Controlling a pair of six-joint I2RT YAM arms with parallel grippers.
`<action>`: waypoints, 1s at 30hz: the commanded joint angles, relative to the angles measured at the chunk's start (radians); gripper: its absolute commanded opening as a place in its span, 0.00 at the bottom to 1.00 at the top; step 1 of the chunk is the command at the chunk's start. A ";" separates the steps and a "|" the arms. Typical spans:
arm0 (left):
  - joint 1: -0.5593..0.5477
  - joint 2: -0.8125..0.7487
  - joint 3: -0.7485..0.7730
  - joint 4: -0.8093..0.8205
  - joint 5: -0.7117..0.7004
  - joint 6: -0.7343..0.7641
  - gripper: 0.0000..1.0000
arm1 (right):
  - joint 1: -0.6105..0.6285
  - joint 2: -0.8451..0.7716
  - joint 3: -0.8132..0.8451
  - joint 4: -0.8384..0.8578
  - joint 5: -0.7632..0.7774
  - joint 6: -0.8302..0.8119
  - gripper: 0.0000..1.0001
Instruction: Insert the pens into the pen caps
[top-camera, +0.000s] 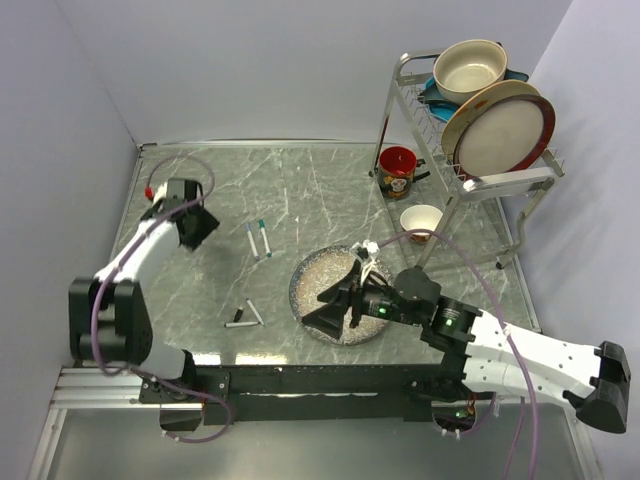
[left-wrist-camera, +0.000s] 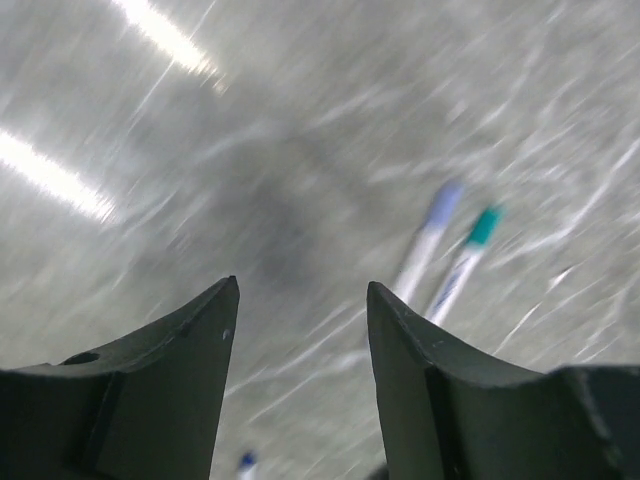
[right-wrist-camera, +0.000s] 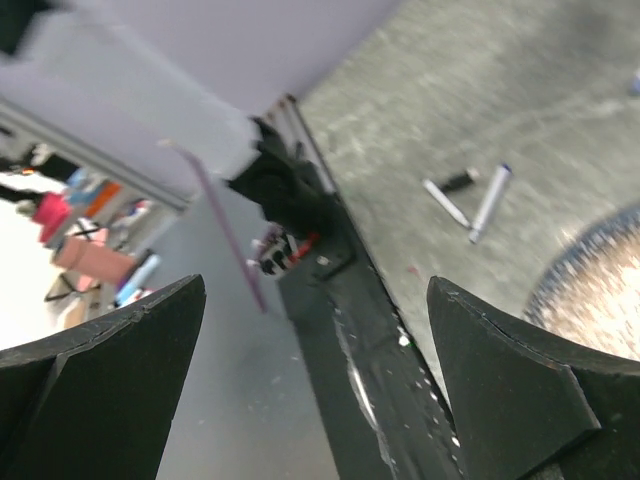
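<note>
Two pens (top-camera: 252, 243) lie close together beside the left gripper (top-camera: 200, 232), its jaws apart and empty like those of the right gripper (top-camera: 322, 305) over the plate (top-camera: 320, 268), so a grab there could pinch both or roll one away.

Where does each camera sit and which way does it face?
Top external: above, behind the bases, looking down on the table; both arms show.
Left wrist: behind the left claw, facing down at two capped pens; fingers show.
Right wrist: behind the right claw, facing the table's near edge; fingers show.
Shared: top and left wrist, the capped pens; top and right wrist, the speckled plate.
</note>
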 joint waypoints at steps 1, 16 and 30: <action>-0.004 -0.243 -0.150 -0.027 0.019 -0.032 0.59 | 0.007 0.060 0.046 -0.028 0.106 0.040 1.00; -0.010 -0.687 -0.523 -0.091 0.188 -0.236 0.56 | 0.029 0.330 0.090 -0.083 0.238 0.182 1.00; -0.100 -0.775 -0.424 0.059 0.190 0.082 0.54 | 0.089 0.354 0.113 -0.088 0.227 0.136 1.00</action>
